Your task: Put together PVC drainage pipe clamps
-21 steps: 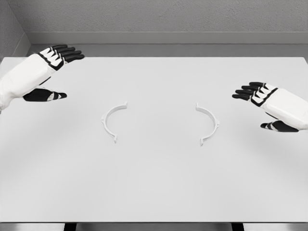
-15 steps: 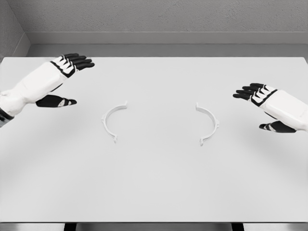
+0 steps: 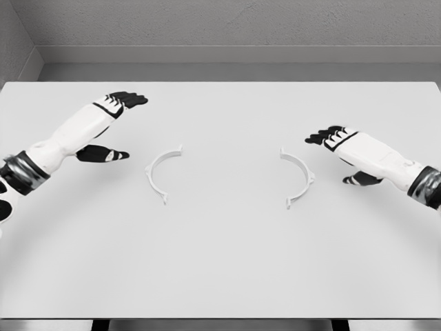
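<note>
Bright even light, faint shadows, sharp

Left arm [image 3: 27, 169] cut off at picture's left edge, right arm [image 3: 413, 176] at right edge; table [image 3: 220, 276] legs barely showing below.

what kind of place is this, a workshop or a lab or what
Likely a simulated test bench, not a real workshop: a bare white table against grey walls, holding only two half-ring clamp pieces, with rendered robot hands.

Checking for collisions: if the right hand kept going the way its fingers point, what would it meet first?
Probably the right-side white half-ring clamp piece; the right hand points left toward its upper end, though height above the table is unclear.
</note>
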Robot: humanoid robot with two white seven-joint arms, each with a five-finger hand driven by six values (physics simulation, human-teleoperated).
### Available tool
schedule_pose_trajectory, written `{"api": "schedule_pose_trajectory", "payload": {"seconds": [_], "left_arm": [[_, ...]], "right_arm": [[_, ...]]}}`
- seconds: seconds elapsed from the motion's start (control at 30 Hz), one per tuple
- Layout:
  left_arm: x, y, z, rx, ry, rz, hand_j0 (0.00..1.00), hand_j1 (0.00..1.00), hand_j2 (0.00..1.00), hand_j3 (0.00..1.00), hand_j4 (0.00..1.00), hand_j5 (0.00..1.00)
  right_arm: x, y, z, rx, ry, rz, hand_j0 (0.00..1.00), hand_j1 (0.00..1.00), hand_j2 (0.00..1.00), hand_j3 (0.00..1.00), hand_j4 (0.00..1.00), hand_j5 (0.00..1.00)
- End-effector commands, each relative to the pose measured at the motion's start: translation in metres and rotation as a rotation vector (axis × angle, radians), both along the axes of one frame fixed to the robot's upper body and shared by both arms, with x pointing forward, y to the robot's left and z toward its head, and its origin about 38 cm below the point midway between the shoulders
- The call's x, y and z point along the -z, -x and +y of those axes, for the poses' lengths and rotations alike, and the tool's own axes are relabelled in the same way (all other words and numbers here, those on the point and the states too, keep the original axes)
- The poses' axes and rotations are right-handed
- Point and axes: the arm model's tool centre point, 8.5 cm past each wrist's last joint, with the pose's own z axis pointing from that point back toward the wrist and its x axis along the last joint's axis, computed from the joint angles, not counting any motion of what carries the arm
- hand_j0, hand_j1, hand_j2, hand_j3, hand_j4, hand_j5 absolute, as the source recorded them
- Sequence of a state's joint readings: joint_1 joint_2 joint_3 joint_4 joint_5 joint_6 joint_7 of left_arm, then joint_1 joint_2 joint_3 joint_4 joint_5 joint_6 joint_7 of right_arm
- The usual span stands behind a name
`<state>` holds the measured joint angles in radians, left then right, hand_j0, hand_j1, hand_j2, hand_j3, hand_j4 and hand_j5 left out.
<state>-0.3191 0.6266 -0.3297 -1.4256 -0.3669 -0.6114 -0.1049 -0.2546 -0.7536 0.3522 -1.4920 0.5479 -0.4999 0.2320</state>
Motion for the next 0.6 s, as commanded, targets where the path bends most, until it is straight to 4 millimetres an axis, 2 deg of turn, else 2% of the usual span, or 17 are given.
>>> {"api": "schedule_pose_trajectory", "payload": {"seconds": [0.0,0.17,0.23,0.4,0.57], "left_arm": [[0.003,0.0,-0.001,-0.001,0.012,0.01,1.0,1.0,1.0,1.0,1.0,1.0],[0.02,-0.005,-0.003,-0.024,0.041,0.05,1.0,1.0,1.0,1.0,1.0,1.0],[0.023,-0.009,-0.008,-0.03,0.06,0.054,1.0,1.0,1.0,1.0,1.0,1.0],[0.035,-0.01,-0.004,-0.044,0.049,0.088,1.0,1.0,1.0,1.0,1.0,1.0],[0.036,-0.009,0.001,-0.05,0.041,0.094,1.0,1.0,1.0,1.0,1.0,1.0]], "right_arm": [[0.009,0.0,0.003,0.002,-0.002,0.023,1.0,1.0,1.0,1.0,1.0,1.0],[0.004,-0.008,0.01,-0.002,-0.011,0.001,1.0,1.0,1.0,1.0,1.0,1.0],[0.006,-0.011,0.013,0.002,-0.016,0.002,1.0,1.0,1.0,1.0,1.0,1.0],[0.014,-0.019,0.022,-0.006,-0.013,0.023,1.0,1.0,1.0,1.0,1.0,1.0],[0.016,-0.022,0.029,-0.014,-0.022,0.028,1.0,1.0,1.0,1.0,1.0,1.0]]}}
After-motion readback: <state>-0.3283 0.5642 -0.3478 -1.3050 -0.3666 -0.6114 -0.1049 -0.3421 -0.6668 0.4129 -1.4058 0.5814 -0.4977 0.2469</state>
